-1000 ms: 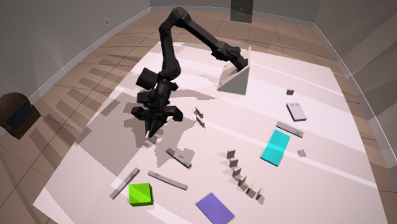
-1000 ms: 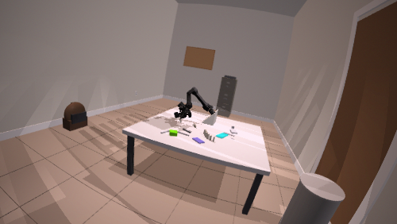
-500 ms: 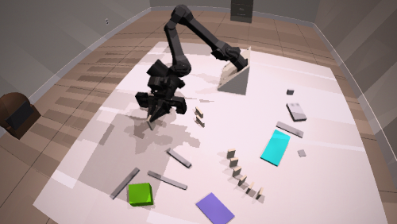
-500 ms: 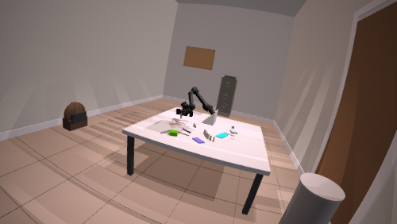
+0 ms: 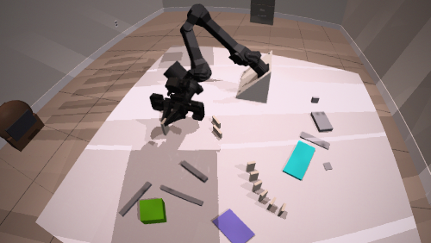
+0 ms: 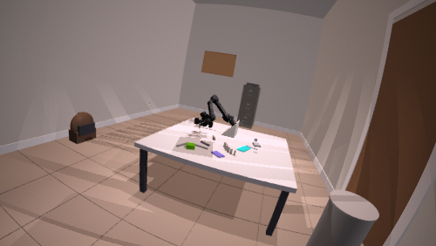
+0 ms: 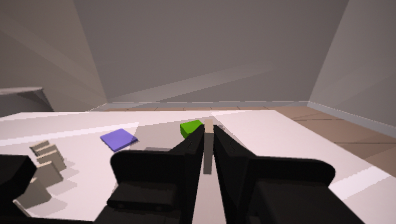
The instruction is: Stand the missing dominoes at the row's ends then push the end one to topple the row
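Note:
My gripper (image 5: 165,122) (image 7: 208,128) is shut on a thin beige domino (image 5: 164,127) (image 7: 208,155), which points down and away from the fingertips and is held above the table's left part. Several dominoes stand in a curved row, one end at a domino (image 5: 251,166) nearer the arm and the other at a domino (image 5: 282,209) nearer the front. Part of the row (image 6: 229,149) also shows in the wrist view at lower left, with one domino (image 7: 49,174) near its middle. Two more dominoes (image 5: 215,121) (image 5: 217,132) are close together between gripper and row; whether they stand upright is unclear.
A green block (image 5: 152,210) (image 7: 191,128), grey bars (image 5: 194,171) (image 5: 181,195) (image 5: 135,198) and a purple plate (image 5: 233,227) (image 7: 118,139) are toward the front. A turquoise plate (image 5: 299,159), another grey bar (image 5: 315,140) and a grey box (image 5: 321,121) are right. A wedge (image 5: 256,90) stands by the arm.

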Robot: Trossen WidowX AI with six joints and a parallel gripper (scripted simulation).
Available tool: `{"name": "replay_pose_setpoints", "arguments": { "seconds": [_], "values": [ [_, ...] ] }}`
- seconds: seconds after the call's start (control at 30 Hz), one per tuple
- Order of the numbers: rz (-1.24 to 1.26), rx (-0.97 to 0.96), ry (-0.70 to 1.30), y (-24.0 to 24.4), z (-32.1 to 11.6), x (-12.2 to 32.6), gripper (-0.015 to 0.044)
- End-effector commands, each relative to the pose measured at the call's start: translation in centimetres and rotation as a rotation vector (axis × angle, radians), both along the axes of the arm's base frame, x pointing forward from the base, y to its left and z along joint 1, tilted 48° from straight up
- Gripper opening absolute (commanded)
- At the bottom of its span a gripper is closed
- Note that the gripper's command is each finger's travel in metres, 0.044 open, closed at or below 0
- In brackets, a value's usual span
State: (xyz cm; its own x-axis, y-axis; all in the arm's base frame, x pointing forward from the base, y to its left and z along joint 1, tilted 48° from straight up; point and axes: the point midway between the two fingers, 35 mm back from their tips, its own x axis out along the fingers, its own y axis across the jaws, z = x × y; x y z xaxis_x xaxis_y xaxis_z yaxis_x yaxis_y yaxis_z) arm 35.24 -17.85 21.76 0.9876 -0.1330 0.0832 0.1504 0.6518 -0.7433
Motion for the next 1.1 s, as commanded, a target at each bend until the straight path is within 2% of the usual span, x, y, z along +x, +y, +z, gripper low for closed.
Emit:
{"name": "replay_pose_setpoints", "arguments": {
  "seconds": [0.0, 0.23, 1.07],
  "values": [
    [0.004, -0.009, -0.001, 0.1, 0.0, 0.0, 0.0021],
    [0.004, -0.009, -0.001, -0.1, -0.1, 0.0, 0.0021],
    [0.0, -0.005, 0.002, -6.7, -5.4, 0.4, 0.0021]
  ]
}}
